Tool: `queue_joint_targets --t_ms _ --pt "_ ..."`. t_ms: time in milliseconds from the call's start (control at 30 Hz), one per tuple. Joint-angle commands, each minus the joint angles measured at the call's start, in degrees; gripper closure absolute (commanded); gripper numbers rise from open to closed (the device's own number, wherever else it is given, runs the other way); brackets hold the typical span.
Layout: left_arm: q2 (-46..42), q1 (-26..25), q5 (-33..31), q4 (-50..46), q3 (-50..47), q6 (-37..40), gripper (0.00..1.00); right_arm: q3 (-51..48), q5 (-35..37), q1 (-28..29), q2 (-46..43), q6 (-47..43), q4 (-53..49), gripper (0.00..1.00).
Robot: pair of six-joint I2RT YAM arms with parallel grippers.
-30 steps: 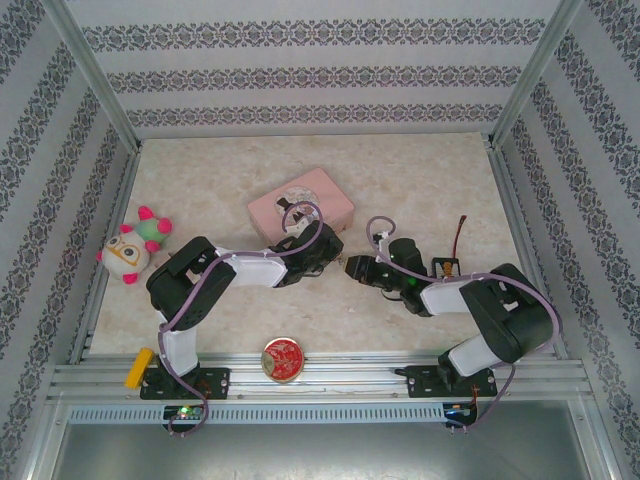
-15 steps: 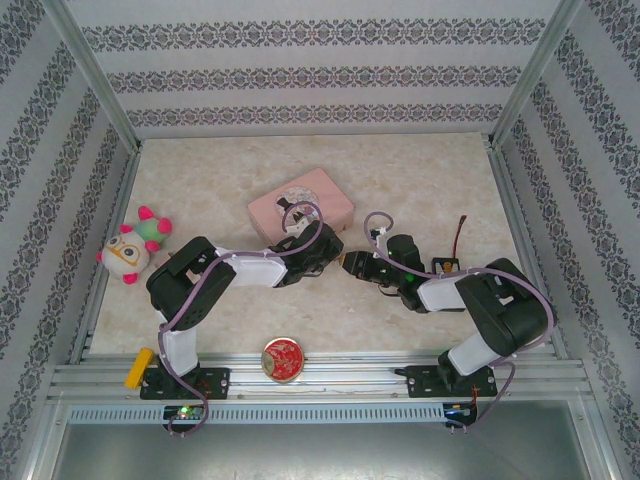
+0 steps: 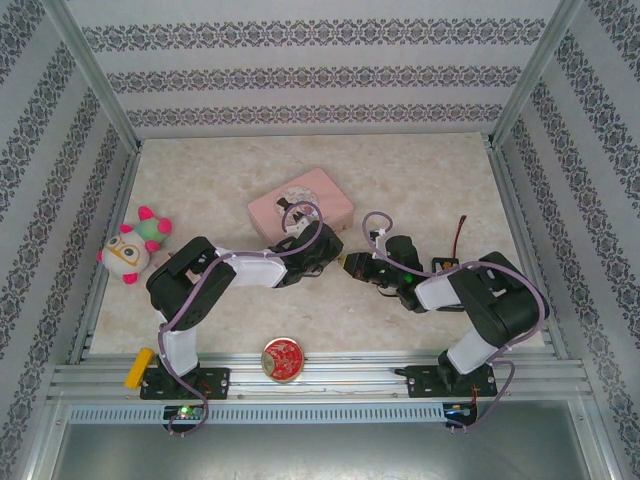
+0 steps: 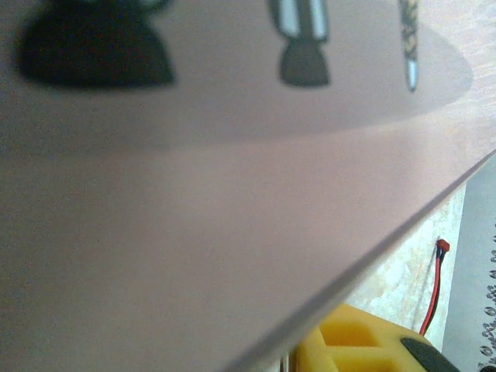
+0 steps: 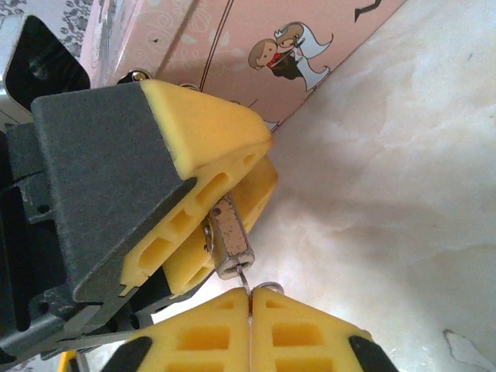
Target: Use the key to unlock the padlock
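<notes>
In the right wrist view the small brass padlock [image 5: 230, 235] sits clamped between the yellow fingers of my left gripper [image 5: 263, 161], with its keyhole end pointing down. My right gripper [image 5: 250, 301] is shut on the key [image 5: 246, 280]. The key's thin blade runs from between the pads up to the padlock's keyhole, and its wire ring [image 5: 268, 288] pokes out beside the pads. From above, the left gripper [image 3: 333, 250] and right gripper [image 3: 352, 263] meet tip to tip just in front of the pink tin box [image 3: 300, 205]. The padlock's shackle is hidden.
The pink tin box [image 4: 232, 194] lies very close over the left wrist camera. A plush toy [image 3: 133, 247] is at the left and a round red-gold tin [image 3: 283, 359] sits at the near edge. A small black part with a red wire [image 3: 447, 265] lies partly under the right arm.
My right gripper has slid left and slightly back to the left gripper and has shut on the key. The left arm and the padlock have held still.
</notes>
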Motion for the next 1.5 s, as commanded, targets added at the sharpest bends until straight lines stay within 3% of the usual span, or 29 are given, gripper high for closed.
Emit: queue_joint_targets --t_ms 0,167,433,600,1033,1467 --pt "1.1 -0.5 9.4 5.2 -2.2 -7.1 0.74 0.6 -0.5 -0.5 1.9 2.1 5.7 0.98" --pt "0.1 -0.5 8.8 10.5 -4.4 -5.1 0.42 0.7 -0.3 -0.5 3.5 4.3 8.6 0.98" --pt "-5.4 -0.8 1.6 10.1 -7.8 1.7 0.31 0.7 -0.5 -0.5 5.3 7.2 13.1 0.98" --pt "-6.8 -0.8 -1.2 11.9 -10.8 1.8 0.32 1.1 -0.9 -0.5 5.7 8.0 13.9 0.98" --pt "-2.4 1.1 -0.4 25.9 -13.1 2.7 0.45 1.5 -1.4 -0.4 5.6 9.4 15.1 0.98" --pt "-1.6 2.2 -0.8 27.6 -14.0 2.8 0.57 2.1 -1.7 -0.4 6.0 10.2 15.9 0.98"
